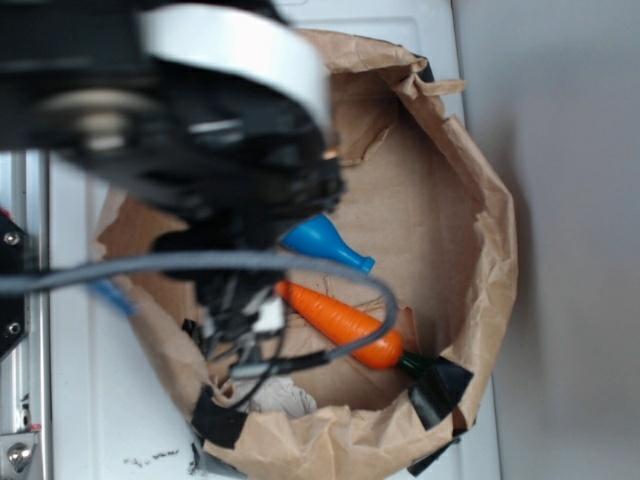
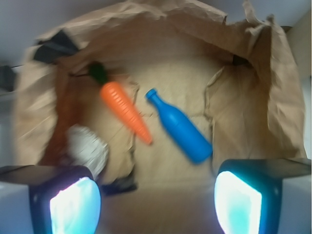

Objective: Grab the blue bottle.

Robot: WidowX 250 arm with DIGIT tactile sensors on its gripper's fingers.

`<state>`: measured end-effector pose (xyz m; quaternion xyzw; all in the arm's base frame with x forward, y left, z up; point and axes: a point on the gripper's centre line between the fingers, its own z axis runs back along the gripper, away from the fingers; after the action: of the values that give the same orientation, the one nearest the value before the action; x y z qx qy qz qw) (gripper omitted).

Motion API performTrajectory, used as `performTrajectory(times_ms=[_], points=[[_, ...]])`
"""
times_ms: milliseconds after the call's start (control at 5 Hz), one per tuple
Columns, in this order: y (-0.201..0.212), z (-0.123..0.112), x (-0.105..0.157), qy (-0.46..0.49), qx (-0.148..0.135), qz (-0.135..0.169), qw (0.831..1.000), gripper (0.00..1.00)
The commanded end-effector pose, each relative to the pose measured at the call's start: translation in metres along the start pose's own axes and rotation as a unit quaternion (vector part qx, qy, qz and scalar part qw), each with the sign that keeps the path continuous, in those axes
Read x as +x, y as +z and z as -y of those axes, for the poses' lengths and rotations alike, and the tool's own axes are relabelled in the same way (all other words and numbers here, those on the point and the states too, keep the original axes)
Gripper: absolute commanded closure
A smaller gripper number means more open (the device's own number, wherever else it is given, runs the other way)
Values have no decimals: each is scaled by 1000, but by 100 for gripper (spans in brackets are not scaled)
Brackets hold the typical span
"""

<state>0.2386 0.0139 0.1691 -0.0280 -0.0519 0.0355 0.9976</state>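
The blue bottle [image 2: 180,127] lies on its side on the floor of a brown paper bag, neck toward the upper left in the wrist view. In the exterior view only its neck end [image 1: 325,243] shows past the arm. My gripper [image 2: 156,202] hangs open above the bag floor. Both glowing pads [image 2: 75,207] are spread wide with nothing between them. The bottle's base lies just ahead of the right pad, not touching it. An orange toy carrot [image 2: 126,111] with a dark green stem lies parallel to the bottle on its left.
The crumpled paper bag walls [image 2: 273,97] ring the objects on all sides, patched with black tape [image 1: 440,390]. A grey-white crumpled lump [image 2: 87,148] sits near the left pad. The robot's arm and cables [image 1: 220,180] cover the bag's left half in the exterior view.
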Motion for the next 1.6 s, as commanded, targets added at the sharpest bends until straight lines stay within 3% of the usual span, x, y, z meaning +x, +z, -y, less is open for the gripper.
performTrajectory(times_ms=[0, 200, 800, 1400], points=[[-44, -18, 60, -66, -8, -25, 997, 0], [-33, -17, 35, -138, -28, -40, 989, 0], [-33, -17, 35, -138, -28, -40, 989, 0], [-91, -45, 14, -183, -19, -43, 982, 0]])
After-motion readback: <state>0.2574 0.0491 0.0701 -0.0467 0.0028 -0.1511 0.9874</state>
